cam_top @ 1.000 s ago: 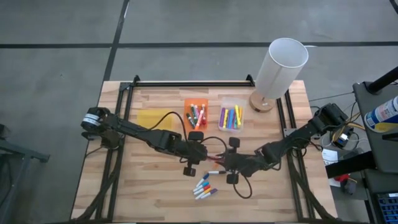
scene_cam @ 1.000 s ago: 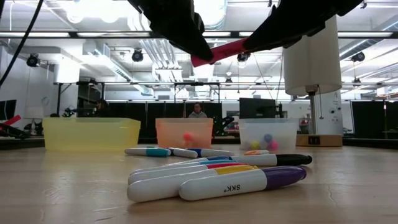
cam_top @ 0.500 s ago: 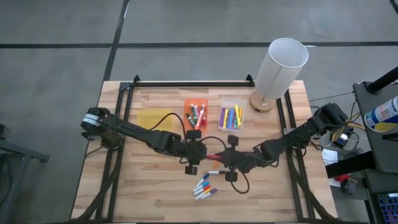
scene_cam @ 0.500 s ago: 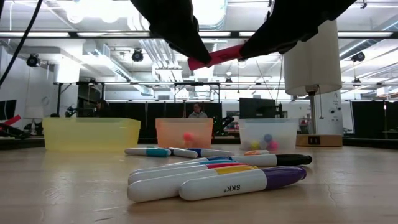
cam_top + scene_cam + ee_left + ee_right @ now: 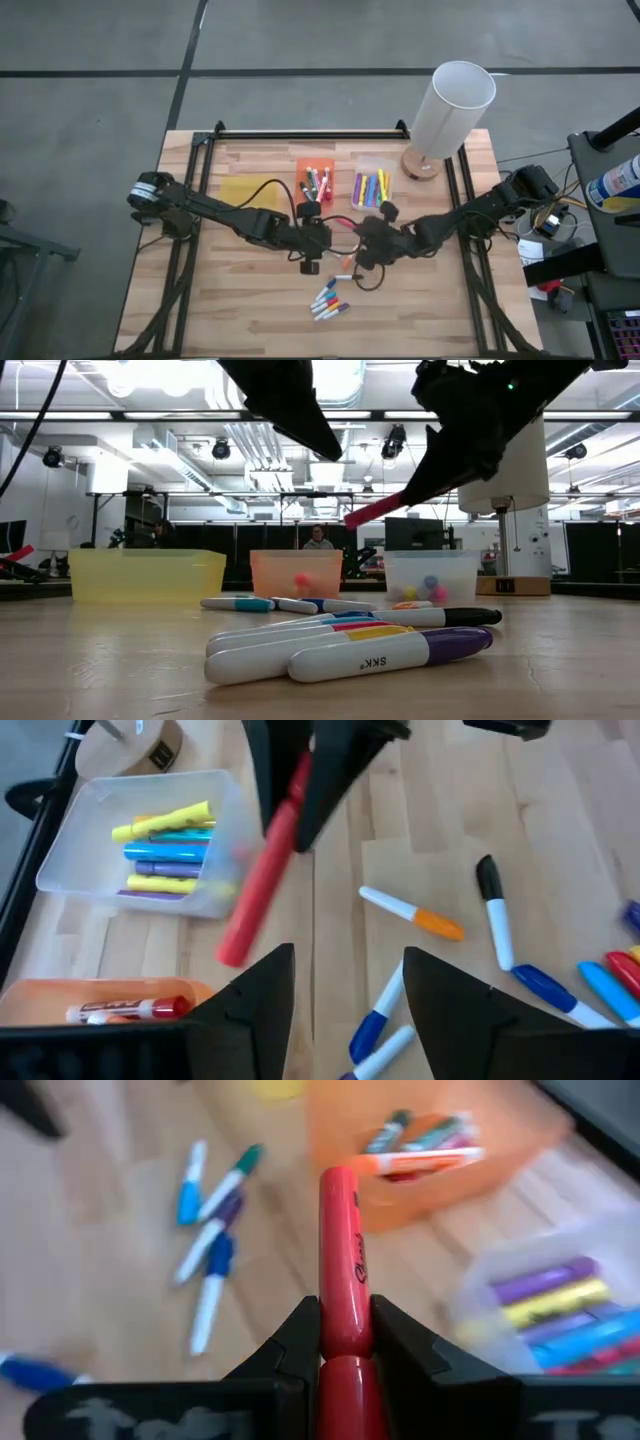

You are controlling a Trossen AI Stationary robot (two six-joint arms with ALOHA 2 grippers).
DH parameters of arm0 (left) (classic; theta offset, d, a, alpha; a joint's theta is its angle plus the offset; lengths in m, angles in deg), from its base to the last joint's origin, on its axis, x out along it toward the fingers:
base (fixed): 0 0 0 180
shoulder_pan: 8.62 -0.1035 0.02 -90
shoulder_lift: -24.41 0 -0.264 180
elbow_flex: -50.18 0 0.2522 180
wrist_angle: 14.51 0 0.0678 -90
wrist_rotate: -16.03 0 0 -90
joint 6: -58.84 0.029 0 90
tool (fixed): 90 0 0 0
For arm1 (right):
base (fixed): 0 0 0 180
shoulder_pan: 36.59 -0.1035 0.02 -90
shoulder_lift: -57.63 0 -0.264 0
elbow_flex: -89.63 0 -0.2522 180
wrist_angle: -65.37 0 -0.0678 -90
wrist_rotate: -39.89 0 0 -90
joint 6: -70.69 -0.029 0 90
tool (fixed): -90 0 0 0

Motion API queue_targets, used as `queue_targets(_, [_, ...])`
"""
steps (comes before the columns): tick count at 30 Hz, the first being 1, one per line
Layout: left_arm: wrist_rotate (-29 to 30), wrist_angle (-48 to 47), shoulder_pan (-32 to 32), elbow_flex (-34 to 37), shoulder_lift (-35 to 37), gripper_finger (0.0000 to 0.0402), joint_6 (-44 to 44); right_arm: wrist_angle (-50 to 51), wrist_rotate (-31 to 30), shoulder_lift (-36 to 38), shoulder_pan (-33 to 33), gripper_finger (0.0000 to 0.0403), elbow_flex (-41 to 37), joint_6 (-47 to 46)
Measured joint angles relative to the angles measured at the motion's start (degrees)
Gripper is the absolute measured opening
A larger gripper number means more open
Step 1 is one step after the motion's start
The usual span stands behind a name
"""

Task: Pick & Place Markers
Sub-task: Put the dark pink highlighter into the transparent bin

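- From above we see the desk (image 5: pixel 250 310) evenly and brightly lit; shadows under the arms are faint and soft; no glare on the wood
- At desk height we look into ceiling strip lights (image 5: pixel 150 415) that blow out to white; the arms stand against them as near-black silhouettes; the nearest markers (image 5: pixel 350 645) are sharp; the room behind is softer
- In the right wrist view we find heavy blur; the red marker (image 5: pixel 342 1250) is fairly crisp; the bins (image 5: pixel 540 1310) smear
- In the left wrist view the clear bin (image 5: pixel 150 840) is slightly blurred; the dark fingers (image 5: pixel 250 1010) lack detail
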Motion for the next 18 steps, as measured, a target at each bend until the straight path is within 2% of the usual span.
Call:
queue_targets(5, [-0.2, -0.2, 0.2, 0.0, 0.5, 0.0183, -0.4, 7.4, -6.2, 0.1, 3.9, 0.0059, 0.0, -11.5])
queue_targets(9, [-0.2, -1.2, 0.3, 0.0, 0.6, 0.0183, -1.4, 15.4, -8.6, 0.1, 7.4, 0.0062, 0.0, -19.2])
queue_targets(18, [-0.4, -2.0, 0.4, 0.0, 0.6, 0.0183, -2.0, 16.7, -8.7, 0.2, 12.5, 0.0069, -0.3, -19.4])
